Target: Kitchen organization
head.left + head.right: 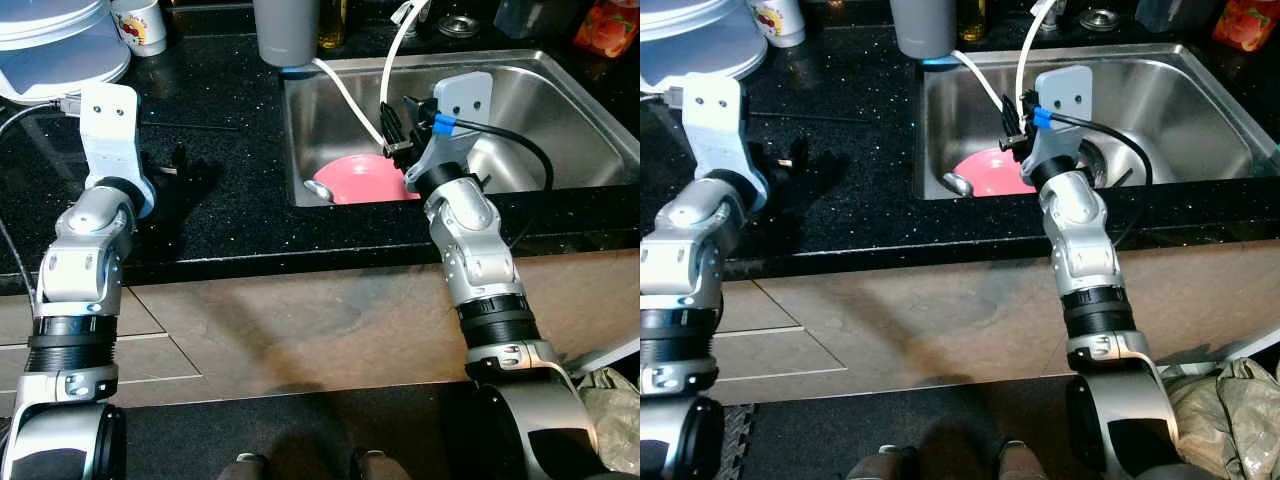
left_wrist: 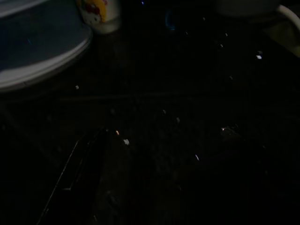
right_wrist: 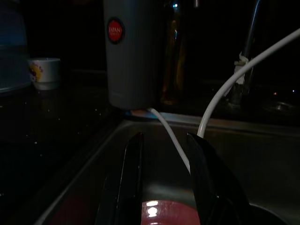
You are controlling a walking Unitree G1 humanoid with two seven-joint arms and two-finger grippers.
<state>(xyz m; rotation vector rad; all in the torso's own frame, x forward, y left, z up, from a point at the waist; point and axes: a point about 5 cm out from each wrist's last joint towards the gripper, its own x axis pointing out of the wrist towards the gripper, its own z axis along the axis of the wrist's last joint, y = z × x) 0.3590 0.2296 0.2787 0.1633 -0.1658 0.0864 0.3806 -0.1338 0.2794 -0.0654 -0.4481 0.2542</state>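
Note:
A pink bowl (image 1: 358, 178) lies in the steel sink (image 1: 520, 90), with a metal spoon (image 1: 320, 188) at its left rim. My right gripper (image 1: 392, 128) hangs open just above the bowl's right side. In the right wrist view its two black fingers (image 3: 132, 164) stand apart with nothing held between them, and the pink bowl (image 3: 164, 213) is below them. A white cable (image 1: 345, 95) runs down into the sink behind the fingers. My left gripper (image 1: 175, 168) rests low over the black countertop (image 1: 220, 100), left of the sink; its wrist view is very dark.
A grey tumbler (image 1: 285, 30) stands at the sink's back left corner. A white mug (image 1: 140, 25) and a large white and blue lidded container (image 1: 50, 45) sit at the back left of the counter. An orange packet (image 1: 605, 28) lies at the far right.

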